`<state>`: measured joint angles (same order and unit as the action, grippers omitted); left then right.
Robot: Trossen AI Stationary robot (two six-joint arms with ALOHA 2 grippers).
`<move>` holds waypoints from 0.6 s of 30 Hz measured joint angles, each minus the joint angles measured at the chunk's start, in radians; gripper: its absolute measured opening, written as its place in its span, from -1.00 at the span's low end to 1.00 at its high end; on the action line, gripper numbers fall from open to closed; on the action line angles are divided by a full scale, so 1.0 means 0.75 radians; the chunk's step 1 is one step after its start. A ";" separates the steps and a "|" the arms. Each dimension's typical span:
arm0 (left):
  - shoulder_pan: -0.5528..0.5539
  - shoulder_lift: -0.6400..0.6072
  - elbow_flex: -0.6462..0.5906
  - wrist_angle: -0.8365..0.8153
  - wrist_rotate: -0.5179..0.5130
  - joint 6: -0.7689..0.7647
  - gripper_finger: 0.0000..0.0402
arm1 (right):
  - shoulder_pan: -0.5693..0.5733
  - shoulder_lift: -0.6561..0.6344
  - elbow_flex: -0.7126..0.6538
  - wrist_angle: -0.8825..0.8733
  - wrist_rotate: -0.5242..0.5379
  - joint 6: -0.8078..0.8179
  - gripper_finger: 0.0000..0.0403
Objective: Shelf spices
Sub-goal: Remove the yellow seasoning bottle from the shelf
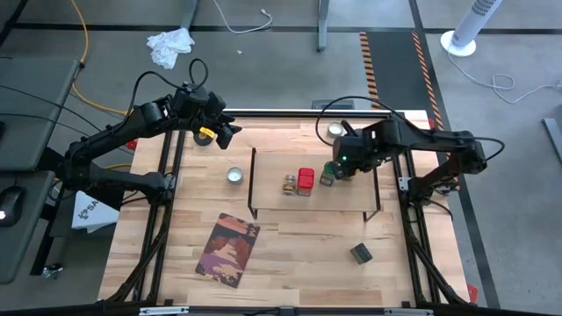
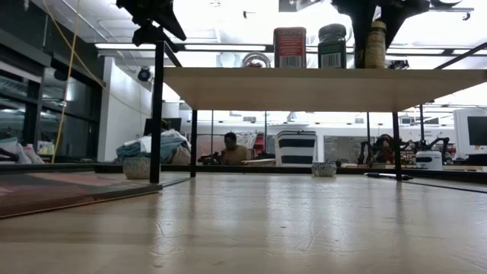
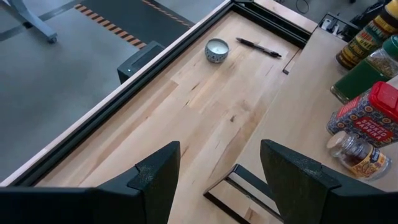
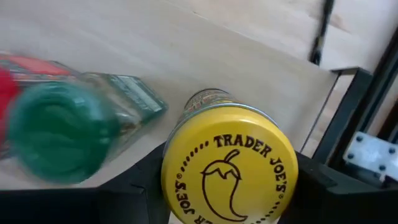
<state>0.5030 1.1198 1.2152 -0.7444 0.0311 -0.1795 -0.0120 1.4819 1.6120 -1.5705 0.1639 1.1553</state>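
The yellow-topped jar (image 4: 230, 168), its lid printed "TRADER JOE'S" over a chilli drawing, sits clamped between the dark fingers (image 4: 314, 180) of the right gripper (image 1: 338, 168), upright on the shelf (image 1: 351, 197); just beside those fingers stands the green-topped jar (image 4: 59, 134), then the red box (image 1: 305, 180) and the clear glass jar (image 1: 288, 184); the dark grey tin (image 1: 360, 254) lies on the tabletop well apart; the left gripper (image 3: 217, 180) hangs beyond the shelf's end, fingers spread wide, nothing between them.

shelf (image 1: 351, 197) right end bare, jars (image 1: 305, 181) crowd middle
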 joint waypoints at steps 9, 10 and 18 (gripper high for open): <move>-0.001 0.000 0.000 -0.019 -0.002 0.000 0.10 | 0.298 -0.036 0.105 0.001 -0.129 -0.024 0.03; 0.000 0.000 0.000 -0.021 -0.003 0.002 0.10 | 0.357 -0.036 0.108 -0.001 -0.152 0.015 0.03; 0.000 0.001 0.000 -0.022 -0.004 0.035 0.10 | 0.889 0.001 0.019 0.002 -0.155 0.618 0.03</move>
<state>0.5030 1.1206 1.2152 -0.7611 0.0280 -0.1535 0.6549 1.4826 1.6265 -1.5692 0.0479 1.6188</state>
